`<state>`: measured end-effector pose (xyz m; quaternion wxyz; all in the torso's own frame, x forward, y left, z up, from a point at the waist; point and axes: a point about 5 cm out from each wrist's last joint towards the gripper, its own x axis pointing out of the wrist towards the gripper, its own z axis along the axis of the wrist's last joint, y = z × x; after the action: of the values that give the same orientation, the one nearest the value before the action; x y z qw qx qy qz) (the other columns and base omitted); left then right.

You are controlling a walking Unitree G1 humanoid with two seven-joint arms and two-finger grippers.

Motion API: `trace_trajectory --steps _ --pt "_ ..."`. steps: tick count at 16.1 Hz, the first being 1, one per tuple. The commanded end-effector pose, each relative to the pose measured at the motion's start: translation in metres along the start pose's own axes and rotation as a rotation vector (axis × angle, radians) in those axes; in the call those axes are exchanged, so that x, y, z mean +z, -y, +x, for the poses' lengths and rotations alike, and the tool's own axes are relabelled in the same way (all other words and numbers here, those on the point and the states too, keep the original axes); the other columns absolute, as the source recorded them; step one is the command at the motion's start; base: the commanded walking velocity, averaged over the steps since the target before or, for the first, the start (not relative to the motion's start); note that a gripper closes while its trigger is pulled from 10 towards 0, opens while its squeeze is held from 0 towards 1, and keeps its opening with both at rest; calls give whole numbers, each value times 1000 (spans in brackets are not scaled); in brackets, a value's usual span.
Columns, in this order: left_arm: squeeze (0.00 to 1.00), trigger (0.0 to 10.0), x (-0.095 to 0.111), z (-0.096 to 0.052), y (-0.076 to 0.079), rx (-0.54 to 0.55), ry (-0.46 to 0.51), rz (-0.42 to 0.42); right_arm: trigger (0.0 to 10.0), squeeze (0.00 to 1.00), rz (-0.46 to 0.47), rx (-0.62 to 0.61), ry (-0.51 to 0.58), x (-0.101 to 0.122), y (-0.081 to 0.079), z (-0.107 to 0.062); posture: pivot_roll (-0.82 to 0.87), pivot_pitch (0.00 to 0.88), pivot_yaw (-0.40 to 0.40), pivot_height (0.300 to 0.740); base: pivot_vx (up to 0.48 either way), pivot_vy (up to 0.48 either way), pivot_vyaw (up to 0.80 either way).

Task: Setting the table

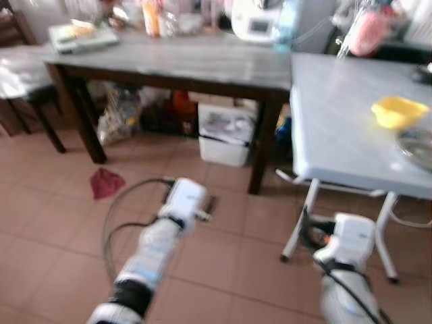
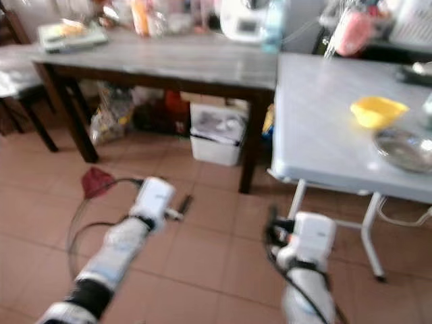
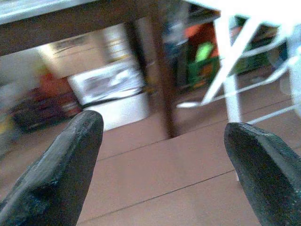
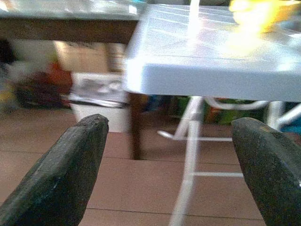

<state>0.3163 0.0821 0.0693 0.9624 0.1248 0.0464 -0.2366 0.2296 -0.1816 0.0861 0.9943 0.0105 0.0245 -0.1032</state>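
Nearest, both arms held over the tiled floor [image 1: 223,243], empty. Left gripper [image 3: 162,136]: fingers spread wide apart, nothing between them, aimed under the dark wooden table [image 1: 202,64] toward a white bin [image 1: 226,131] on the floor. Right gripper [image 4: 171,136]: fingers likewise wide apart and empty, a little higher than the top of the white folding table [image 1: 337,128].

Step in hand, by the look of it: an approach, not yet a grasp. Blur in all views, so best to stand still before any reach.

Farther on, on the white folding table toward its right side: a yellow bowl [image 1: 398,111], and just beside it, nearer the edge, a metal plate [image 2: 405,148]. Likely the table things, both well apart from the grippers.

To do it well: right arm kept above the tabletop, clear of the table's rim and white legs; then in from the near edge, fingers kept wide for the bowl's rim. Loose cable [image 1: 121,216] by the left arm worth minding.

Farthest, on the dark table: a tray with something yellow [image 1: 81,34], bottles and a white appliance [image 1: 256,20], too blurred to name closer.
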Motion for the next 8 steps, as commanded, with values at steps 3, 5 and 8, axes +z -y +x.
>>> trace_trajectory --steps 3,5,8 --pt "0 10000 3 0 -16 56 5 6 10000 0 11 44 17 6 -10 8 46 76 -59 714 0 -377 0" --pt "0 10000 5 1 -16 74 12 -8 10000 0 10 55 20 7 -12 11 53 80 -55 714 0 -352 0" --pt "0 10000 7 1 -7 51 20 -13 10000 0 16 37 10 2 -10 9 65 81 -40 714 0 0 0"
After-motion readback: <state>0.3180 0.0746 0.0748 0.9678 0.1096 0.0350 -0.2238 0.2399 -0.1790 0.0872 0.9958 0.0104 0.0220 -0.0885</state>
